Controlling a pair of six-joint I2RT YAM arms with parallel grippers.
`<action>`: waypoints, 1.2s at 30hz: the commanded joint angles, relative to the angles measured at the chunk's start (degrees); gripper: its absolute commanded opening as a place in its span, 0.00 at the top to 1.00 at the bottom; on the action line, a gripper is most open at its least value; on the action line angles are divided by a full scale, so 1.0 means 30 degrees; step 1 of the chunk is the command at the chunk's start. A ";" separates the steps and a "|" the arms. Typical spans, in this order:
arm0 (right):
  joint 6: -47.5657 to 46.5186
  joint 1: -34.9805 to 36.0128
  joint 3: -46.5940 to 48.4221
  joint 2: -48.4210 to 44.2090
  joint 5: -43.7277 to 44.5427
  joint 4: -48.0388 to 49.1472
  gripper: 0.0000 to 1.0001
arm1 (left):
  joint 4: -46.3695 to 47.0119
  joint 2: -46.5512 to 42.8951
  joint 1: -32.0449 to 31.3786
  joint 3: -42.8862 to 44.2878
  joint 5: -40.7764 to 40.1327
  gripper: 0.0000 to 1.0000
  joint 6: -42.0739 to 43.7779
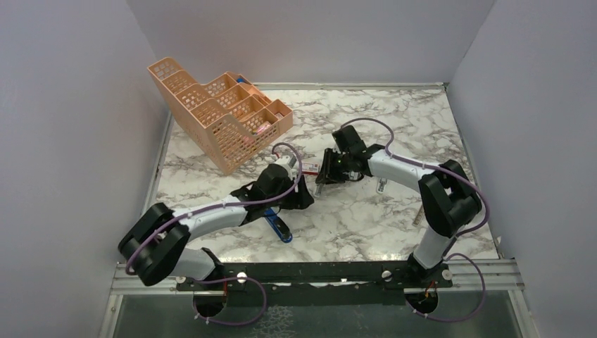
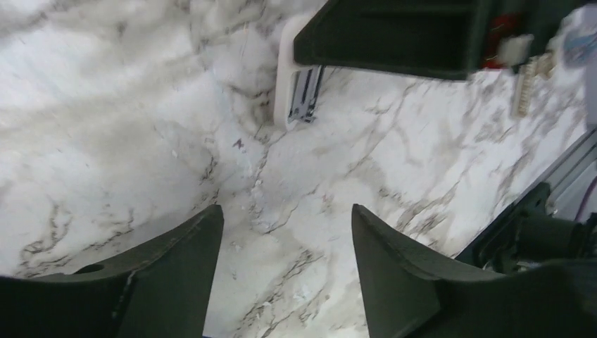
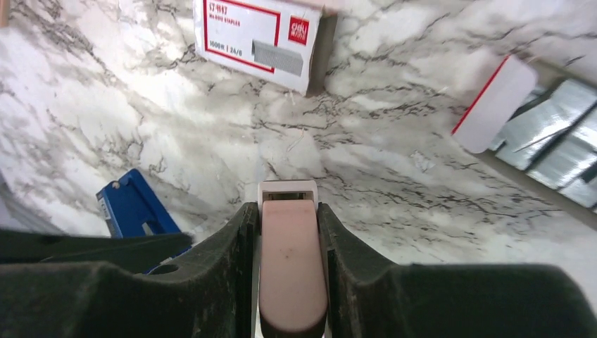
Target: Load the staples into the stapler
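My right gripper [image 3: 287,208] is shut on a small pink-and-white block [image 3: 292,260], held low over the marble. The blue utility knife lies just to its left; from above the knife [image 1: 280,229] shows beside my left forearm. Silvery-grey ribbed staples [image 3: 556,141] lie in an opened tray at the right edge of the right wrist view. My left gripper [image 2: 284,211] stands open over bare marble with nothing between its fingers. Ahead of it the white block [image 2: 296,84] hangs under the right gripper's dark fingers [image 2: 387,42]. The two grippers [image 1: 313,182] nearly meet at mid-table.
A red-and-white staples box [image 3: 257,39] lies beyond the right gripper, with a loose white flap [image 3: 493,105] beside the tray. A peach mesh organiser [image 1: 218,116] stands at the back left. A small light item [image 1: 381,184] lies by the right forearm.
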 commanded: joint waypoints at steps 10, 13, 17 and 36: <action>-0.2860 0.0671 0.3789 0.2233 0.3327 -0.5023 0.65 | -0.6705 -0.4859 0.0086 0.3573 -0.6926 0.25 0.1602; -0.3018 0.0850 0.4129 0.2570 0.3431 -0.5298 0.63 | -0.6938 -0.5102 0.0115 0.3650 -0.7270 0.24 0.1646; -0.3638 0.1041 0.4702 0.3216 0.3208 -0.5655 0.62 | -0.7101 -0.5158 0.0170 0.3657 -0.7475 0.24 0.1749; -0.4317 0.1191 0.5226 0.2805 0.2879 -0.5978 0.47 | -0.7854 -0.5381 0.0488 0.3893 -0.7703 0.23 0.2014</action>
